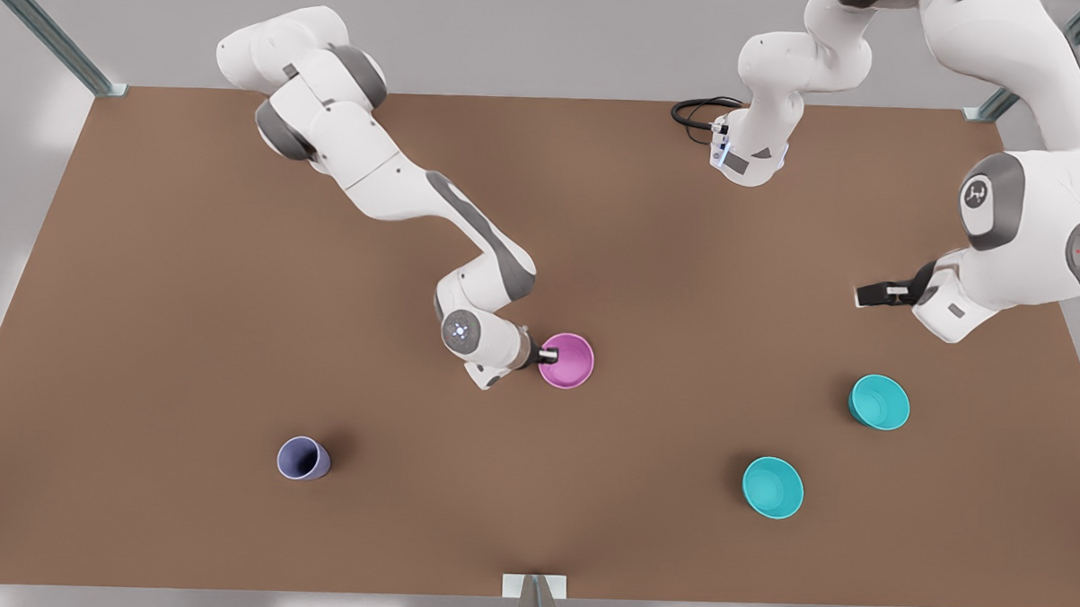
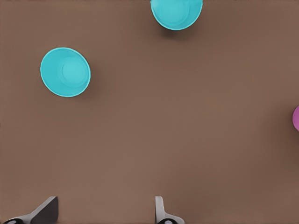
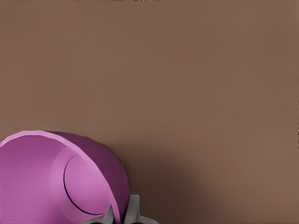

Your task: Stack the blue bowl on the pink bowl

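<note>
Two claws: right claw [image 1: 549, 354] clamped on pink bowl [image 1: 568, 361] rim; left claw [image 1: 856, 297] spread, above bare table.

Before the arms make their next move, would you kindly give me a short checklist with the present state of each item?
1. Right pincer closed on the pink bowl's rim, one finger inside, one outside: ok.
2. Pink bowl level: ok.
3. Left pincer open, holding nothing: ok.
4. Both turquoise bowls, far and near, upright and apart on the table: ok.
5. Lavender cup far from the bowls: ok.
6. A blue bowl stacked on the pink one: not ok, not yet done.
</note>
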Robot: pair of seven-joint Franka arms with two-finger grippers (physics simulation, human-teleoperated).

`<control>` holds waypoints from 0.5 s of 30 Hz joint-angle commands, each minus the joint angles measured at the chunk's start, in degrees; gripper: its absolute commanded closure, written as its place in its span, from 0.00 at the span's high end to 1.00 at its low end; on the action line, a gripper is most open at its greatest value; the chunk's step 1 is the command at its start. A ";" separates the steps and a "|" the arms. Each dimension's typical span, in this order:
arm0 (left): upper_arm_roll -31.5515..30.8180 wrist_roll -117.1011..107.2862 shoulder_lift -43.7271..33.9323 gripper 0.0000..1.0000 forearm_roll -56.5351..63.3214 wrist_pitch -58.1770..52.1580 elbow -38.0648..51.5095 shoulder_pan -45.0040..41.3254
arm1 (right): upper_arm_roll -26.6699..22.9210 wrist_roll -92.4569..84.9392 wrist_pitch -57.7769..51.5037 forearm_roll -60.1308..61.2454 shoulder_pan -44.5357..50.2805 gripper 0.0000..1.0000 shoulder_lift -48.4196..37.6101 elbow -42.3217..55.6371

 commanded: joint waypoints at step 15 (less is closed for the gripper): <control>10.60 48.34 33.29 1.00 -19.43 30.05 7.11 13.37 | 0.26 -28.71 -50.34 -31.23 -28.20 1.00 -14.10 12.99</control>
